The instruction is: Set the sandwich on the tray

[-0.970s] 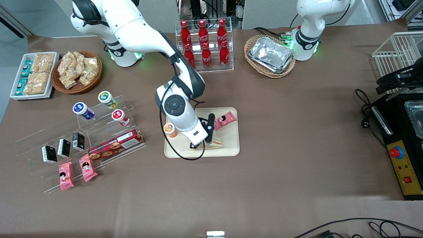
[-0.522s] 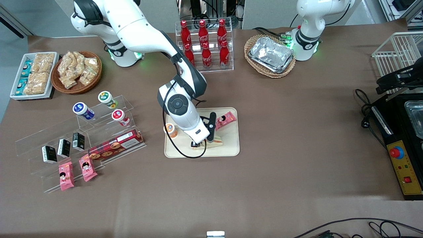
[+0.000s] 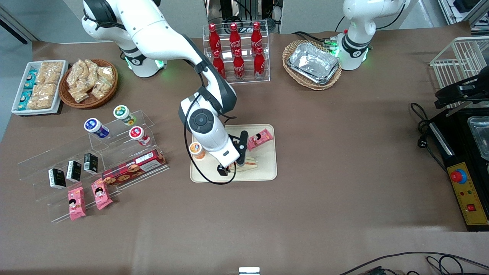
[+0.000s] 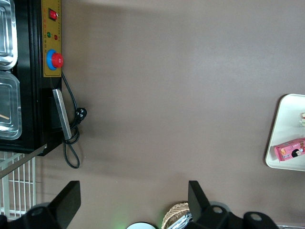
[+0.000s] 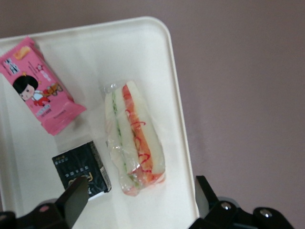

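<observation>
The sandwich (image 5: 135, 143), a wedge in clear wrap with a red filling stripe, lies flat on the cream tray (image 5: 143, 57) near its rim. In the front view the sandwich (image 3: 251, 164) shows partly under the arm, on the tray (image 3: 267, 170). My right gripper (image 5: 140, 202) hangs above the sandwich's end, its fingers open and empty, one on each side and not touching it. In the front view the gripper (image 3: 232, 167) is over the part of the tray nearest the camera. The tray's edge also shows in the left wrist view (image 4: 286, 124).
On the tray lie a pink snack packet (image 3: 259, 138), a small black carton (image 5: 82, 170) beside the sandwich, and an orange-capped cup (image 3: 196, 149). Acrylic racks with cups, cartons and packets (image 3: 95, 164) stand toward the working arm's end. Cola bottles (image 3: 237, 53) stand farther from the camera.
The arm has barely moved. The sandwich stays lying on the tray and the gripper has opened fully.
</observation>
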{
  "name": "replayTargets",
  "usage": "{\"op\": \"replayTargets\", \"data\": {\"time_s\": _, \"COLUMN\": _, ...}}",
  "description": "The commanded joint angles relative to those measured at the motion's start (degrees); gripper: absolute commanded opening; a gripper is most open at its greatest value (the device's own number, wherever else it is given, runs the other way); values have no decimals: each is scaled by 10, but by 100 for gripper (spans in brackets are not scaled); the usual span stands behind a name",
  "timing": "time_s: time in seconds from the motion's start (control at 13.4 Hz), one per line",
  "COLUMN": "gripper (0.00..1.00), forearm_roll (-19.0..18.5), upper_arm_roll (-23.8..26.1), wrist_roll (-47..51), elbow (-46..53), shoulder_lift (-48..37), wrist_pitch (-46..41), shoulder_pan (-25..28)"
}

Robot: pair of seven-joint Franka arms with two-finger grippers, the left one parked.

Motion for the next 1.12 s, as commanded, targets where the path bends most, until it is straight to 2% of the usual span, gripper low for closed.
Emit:
{"op": "replayTargets", "data": {"time_s": 0.0, "gripper": 100, "forearm_roll": 17, "upper_arm_roll": 0, "wrist_roll": 1, "elbow": 1, "shoulder_lift": -51, "wrist_pitch": -40, "shoulder_pan": -6}}
{"op": "replayTargets", "data": {"time_s": 0.3, "gripper": 100, "forearm_roll": 56, "upper_arm_roll": -4, "wrist_roll": 22, "elbow": 4, "shoulder_lift": -119, "wrist_pitch": -120, "shoulder_pan": -36}}
{"op": "replayTargets", "data": {"time_s": 0.45, "gripper": 100, "forearm_roll": 56, "upper_arm_roll": -4, "wrist_roll": 44, "elbow": 4, "shoulder_lift": -158, "wrist_pitch": -161, "shoulder_pan": -52}}
{"op": "replayTargets", "data": {"time_s": 0.75, "gripper": 100, "forearm_roll": 51, "upper_arm_roll": -8, "wrist_roll": 149, "elbow": 3, "shoulder_lift": -224, "wrist_pitch": -233, "shoulder_pan": -60}}
{"op": "replayTargets", "data": {"time_s": 1.04, "gripper": 100, "forearm_roll": -20, "upper_arm_roll": -19, "wrist_roll": 377, "elbow": 4, "shoulder_lift": -302, "wrist_pitch": -327, "shoulder_pan": -60}}
